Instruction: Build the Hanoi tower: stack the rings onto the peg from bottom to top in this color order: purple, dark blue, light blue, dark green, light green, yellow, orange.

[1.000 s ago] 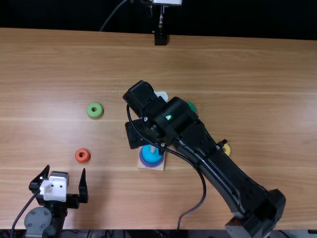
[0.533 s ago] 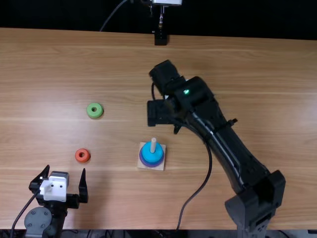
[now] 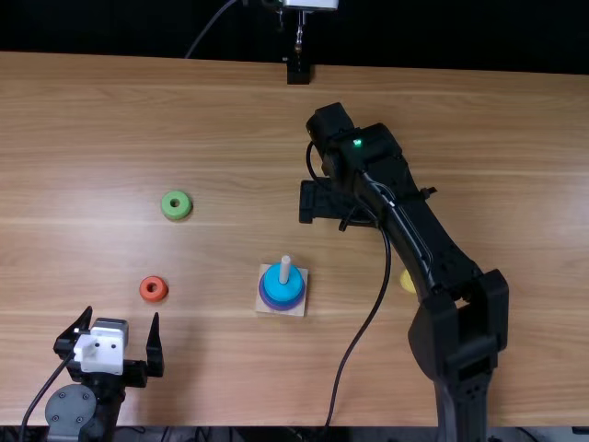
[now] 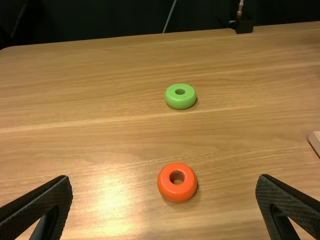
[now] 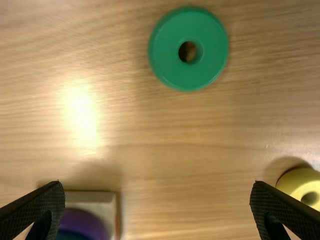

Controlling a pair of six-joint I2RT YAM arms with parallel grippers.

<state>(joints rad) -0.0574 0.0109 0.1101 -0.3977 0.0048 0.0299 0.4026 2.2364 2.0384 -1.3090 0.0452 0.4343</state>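
Top view: right gripper [image 5: 159,184], spread and empty, hangs near one o'clock from the pale wooden peg [image 3: 285,267] — likely poised for the glossy dark green ring [image 5: 167,62]; left gripper [image 3: 122,315] likewise parted.

- Loose rings I count on the table [image 3: 515,138]: four. One light green ring [image 4: 180,102], one orange ring [image 4: 177,194], one dark green ring [image 5: 170,60], one yellow ring [image 5: 296,184].
- Rings I can make out on the peg [image 3: 285,268]: two. One purple ring [image 3: 282,306], one light blue ring [image 3: 283,293]; whether another sits between them, I can't tell.
- Pegs: one.
- Square bases [image 3: 297,311]: one.
- Tables: one.
- Claws: two, my left claw [image 3: 122,313] and my right claw [image 3: 322,201].
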